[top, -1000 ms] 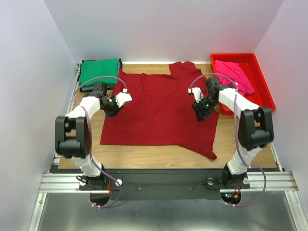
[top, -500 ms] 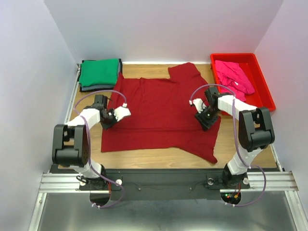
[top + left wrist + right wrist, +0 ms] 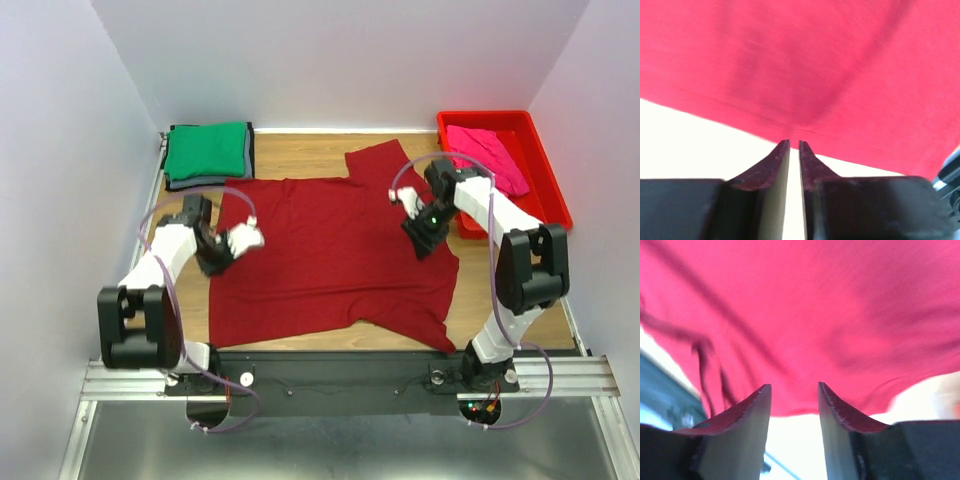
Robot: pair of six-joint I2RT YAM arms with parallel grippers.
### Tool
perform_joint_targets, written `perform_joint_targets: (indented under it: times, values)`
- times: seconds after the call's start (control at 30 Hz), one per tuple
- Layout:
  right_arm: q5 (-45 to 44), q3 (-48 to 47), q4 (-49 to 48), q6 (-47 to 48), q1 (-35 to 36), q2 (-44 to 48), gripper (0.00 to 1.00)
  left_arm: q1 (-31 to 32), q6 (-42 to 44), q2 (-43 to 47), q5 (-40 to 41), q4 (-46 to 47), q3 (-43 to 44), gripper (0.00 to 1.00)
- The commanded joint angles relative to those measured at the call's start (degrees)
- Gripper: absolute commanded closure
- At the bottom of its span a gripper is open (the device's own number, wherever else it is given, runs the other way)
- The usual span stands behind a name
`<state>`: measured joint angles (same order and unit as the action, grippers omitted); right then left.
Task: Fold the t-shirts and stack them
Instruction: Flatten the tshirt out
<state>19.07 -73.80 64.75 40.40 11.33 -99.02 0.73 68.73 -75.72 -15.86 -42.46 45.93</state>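
Observation:
The maroon t-shirt (image 3: 330, 250) lies spread flat across the middle of the table, with one sleeve at the back (image 3: 375, 160). My left gripper (image 3: 240, 240) is at its left edge. In the left wrist view the jaws (image 3: 794, 143) are almost closed, with the hem of the shirt (image 3: 805, 65) puckered at their tips. My right gripper (image 3: 418, 238) is over the shirt's right side. Its jaws (image 3: 794, 386) stand apart and empty in front of the cloth (image 3: 815, 305). The green t-shirt (image 3: 205, 150) lies folded on the dark grey one (image 3: 190, 184) at the back left. The pink t-shirt (image 3: 485, 155) lies crumpled in the tray.
The red plastic tray (image 3: 545, 180) stands at the back right, close to my right arm. White walls close in the left, back and right. Bare wood shows along the back edge (image 3: 300, 145) and the near right corner (image 3: 510, 320).
The maroon shirt has slid toward the near edge and lies flatter. My left gripper moved nearer with the left edge. My right gripper moved back a little and its jaws are apart.

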Motion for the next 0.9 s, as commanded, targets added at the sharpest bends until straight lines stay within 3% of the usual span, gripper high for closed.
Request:
perform_joint_targets:
  times: [0.0, 0.13, 0.37, 0.67, 0.8, 0.87]
  values:
    - [1.94, -8.11, -5.78, -7.25, -0.17, -5.13, 0.54, -0.29, -6.5, -7.25, -8.57, 2.2, 13.13, 0.73]
    - [-2.1, -10.57, -10.51, -10.43, -0.17, -12.22, 0.57, -0.29, -13.96, -16.53, -9.02, 7.12, 19.62, 0.73]
    - [-5.09, -4.18, -12.37, -10.7, 0.01, -14.45, 0.59, -2.14, -14.86, -23.07, -6.03, 11.43, 16.48, 0.74]
    - [-3.69, 12.53, -9.3, -7.54, 3.43, -6.19, 0.59, -5.91, -5.81, -14.73, -3.3, 5.39, 1.1, 0.82]
    - [1.57, 13.34, -3.33, -4.64, 4.66, -1.88, 0.59, -6.8, -2.82, -9.28, -3.65, 0.72, -2.6, 0.82]
    - [4.55, 8.45, -0.16, -4.37, 4.49, 0.22, 0.56, -7.76, -1.67, -6.73, -5.48, -1.56, -0.94, 0.79]
